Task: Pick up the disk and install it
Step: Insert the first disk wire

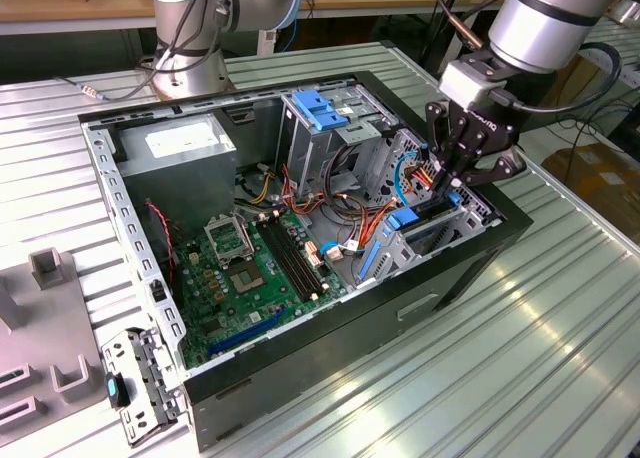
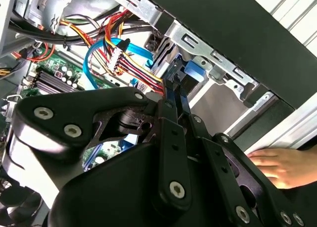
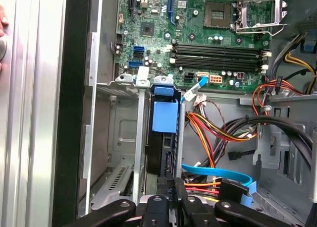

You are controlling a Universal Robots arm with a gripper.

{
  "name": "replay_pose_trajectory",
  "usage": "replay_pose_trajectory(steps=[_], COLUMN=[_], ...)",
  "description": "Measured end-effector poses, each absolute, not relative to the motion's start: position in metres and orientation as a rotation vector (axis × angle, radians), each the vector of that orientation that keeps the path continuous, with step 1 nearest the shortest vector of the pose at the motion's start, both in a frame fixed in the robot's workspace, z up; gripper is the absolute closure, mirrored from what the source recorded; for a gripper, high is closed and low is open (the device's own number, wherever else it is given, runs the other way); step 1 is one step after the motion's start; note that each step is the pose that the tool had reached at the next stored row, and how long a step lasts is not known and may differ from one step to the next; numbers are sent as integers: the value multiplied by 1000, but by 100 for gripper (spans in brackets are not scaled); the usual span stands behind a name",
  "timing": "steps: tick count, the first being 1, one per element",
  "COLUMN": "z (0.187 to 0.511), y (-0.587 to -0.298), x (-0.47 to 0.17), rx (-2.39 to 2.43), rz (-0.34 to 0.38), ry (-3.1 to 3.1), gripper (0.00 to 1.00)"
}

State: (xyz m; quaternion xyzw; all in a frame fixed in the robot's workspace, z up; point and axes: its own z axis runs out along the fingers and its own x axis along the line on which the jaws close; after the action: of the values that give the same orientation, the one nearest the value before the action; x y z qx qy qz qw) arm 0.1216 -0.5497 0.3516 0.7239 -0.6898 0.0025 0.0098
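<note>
Lighting's pretty bright and even overall, looks like overhead room light. In the exterior view the ribbed silver metal tabletop [image 1: 560, 338] throws back broad white glare streaks, and the inside of the open black computer case [image 1: 470, 268] sits in softer shadow. In the first wrist view the green motherboard [image 3: 198, 33] is crisp, while the silver ribbed strip [image 3: 25, 113] is washed out. In the second wrist view the close-up black gripper linkage [image 2: 163, 187] is slightly soft and dark.
</note>
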Motion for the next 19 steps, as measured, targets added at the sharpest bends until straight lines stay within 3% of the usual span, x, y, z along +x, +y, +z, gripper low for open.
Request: replay_pose_trajectory(steps=[19], z=[346], y=[-550], x=[120], rx=[2252], rz=[7], ry=[-2162], gripper=[84])
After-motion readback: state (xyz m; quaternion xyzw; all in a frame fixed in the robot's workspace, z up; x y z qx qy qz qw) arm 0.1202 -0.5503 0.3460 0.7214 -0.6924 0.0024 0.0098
